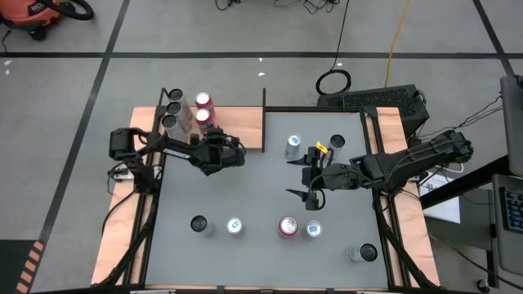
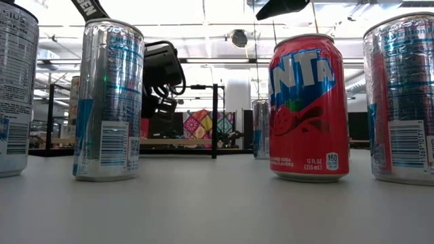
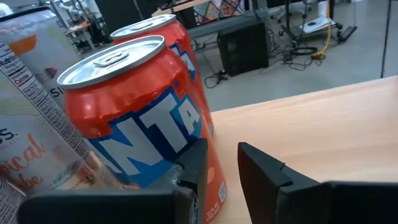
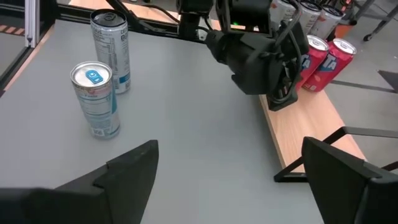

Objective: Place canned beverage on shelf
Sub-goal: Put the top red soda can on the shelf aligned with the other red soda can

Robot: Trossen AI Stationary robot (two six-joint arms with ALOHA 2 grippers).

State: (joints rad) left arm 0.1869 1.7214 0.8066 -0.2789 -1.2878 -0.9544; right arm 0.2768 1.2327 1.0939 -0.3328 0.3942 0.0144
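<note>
Red can [image 3: 140,118] upright on shelf [image 3: 323,124], second red can touching behind. My left claw [image 3: 217,168] beside it, narrowly parted, gripping nothing. Right claw [image 4: 230,180] wide, empty, over desk [image 4: 186,112]. Can rigid, smooth, dent-prone (judgement): grip mid-wall, lightly.

The high view looks straight down on the whole table [image 1: 261,192]. The low view looks level across it. The left wrist view sits close, the right farther off, sharing the shelf [image 4: 305,130] at its far-left corner.

Two red cans [image 3: 134,124] stand upright on the wood-grain shelf [image 3: 323,121], touching.
</note>
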